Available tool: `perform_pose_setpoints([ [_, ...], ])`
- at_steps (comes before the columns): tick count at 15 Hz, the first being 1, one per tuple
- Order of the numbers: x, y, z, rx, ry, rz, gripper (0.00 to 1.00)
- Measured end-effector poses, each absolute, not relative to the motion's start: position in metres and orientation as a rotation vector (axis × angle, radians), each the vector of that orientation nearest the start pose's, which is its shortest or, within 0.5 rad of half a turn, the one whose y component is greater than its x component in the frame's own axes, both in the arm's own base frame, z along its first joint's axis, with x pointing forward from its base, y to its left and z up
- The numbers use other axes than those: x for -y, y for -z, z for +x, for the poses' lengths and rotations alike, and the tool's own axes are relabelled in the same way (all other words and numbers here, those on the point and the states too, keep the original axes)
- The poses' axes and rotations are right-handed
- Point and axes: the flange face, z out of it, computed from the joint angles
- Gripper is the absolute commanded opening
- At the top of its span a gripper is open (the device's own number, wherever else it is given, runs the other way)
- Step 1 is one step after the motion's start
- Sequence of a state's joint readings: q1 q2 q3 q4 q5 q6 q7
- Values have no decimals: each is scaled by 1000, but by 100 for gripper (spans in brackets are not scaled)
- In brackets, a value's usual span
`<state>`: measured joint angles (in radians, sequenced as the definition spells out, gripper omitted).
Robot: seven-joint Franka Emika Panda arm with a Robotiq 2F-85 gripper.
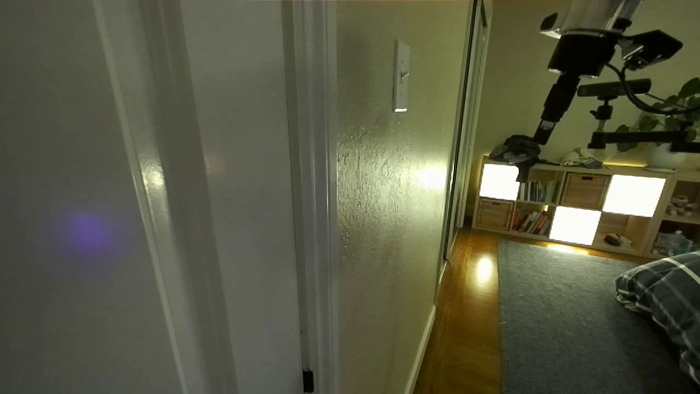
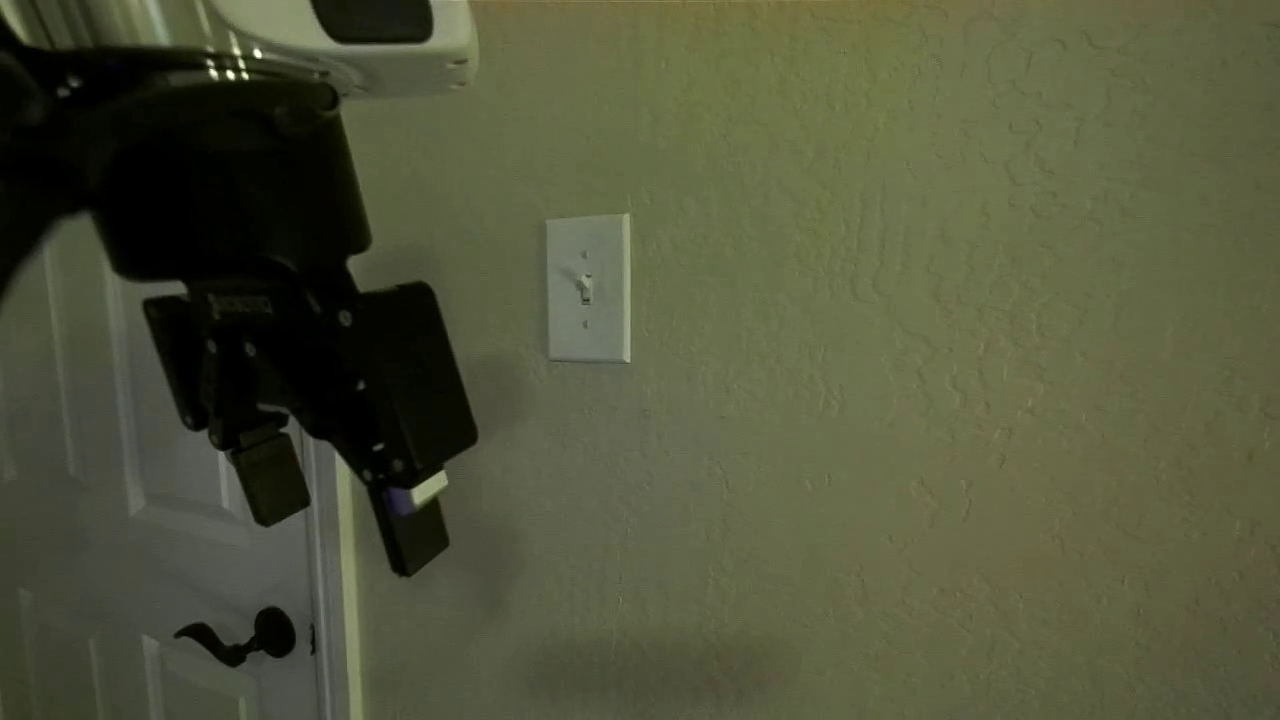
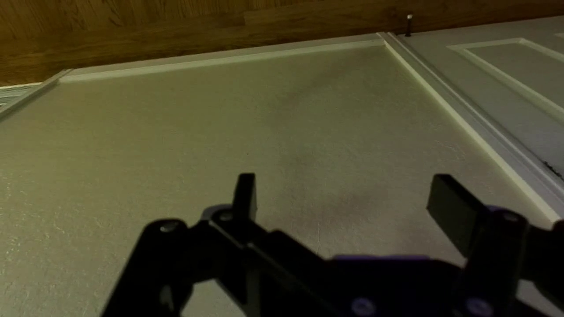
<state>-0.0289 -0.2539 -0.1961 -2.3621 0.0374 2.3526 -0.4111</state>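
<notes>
My gripper (image 2: 347,540) is black and stands open in an exterior view, pointing downward at a tilt with nothing between its fingers. A white light switch plate (image 2: 588,325) with a small toggle (image 2: 585,288) is fixed to the textured wall, up and to the right of the fingertips. An exterior view from another angle has the gripper (image 1: 542,135) well to the right of the wall-mounted switch plate (image 1: 401,76), apart from it. In the wrist view the gripper (image 3: 344,193) has its fingers wide apart before the bare wall (image 3: 264,123); the switch is not visible there.
A white door (image 2: 80,500) with a dark lever handle (image 2: 250,637) stands left of the switch wall. Farther back is a low shelf unit (image 1: 588,171) with books, baskets and dark cloth. A grey rug (image 1: 563,317), a plaid-covered bed (image 1: 667,298) and a camera on a mount (image 1: 613,88) also show.
</notes>
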Motion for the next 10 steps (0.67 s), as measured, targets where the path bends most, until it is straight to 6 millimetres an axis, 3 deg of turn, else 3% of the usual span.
perform_pose_setpoints([
  [6, 107, -446, 473, 243, 394, -3084, 100],
  [10, 82, -447, 494, 259, 434, -2978, 100],
])
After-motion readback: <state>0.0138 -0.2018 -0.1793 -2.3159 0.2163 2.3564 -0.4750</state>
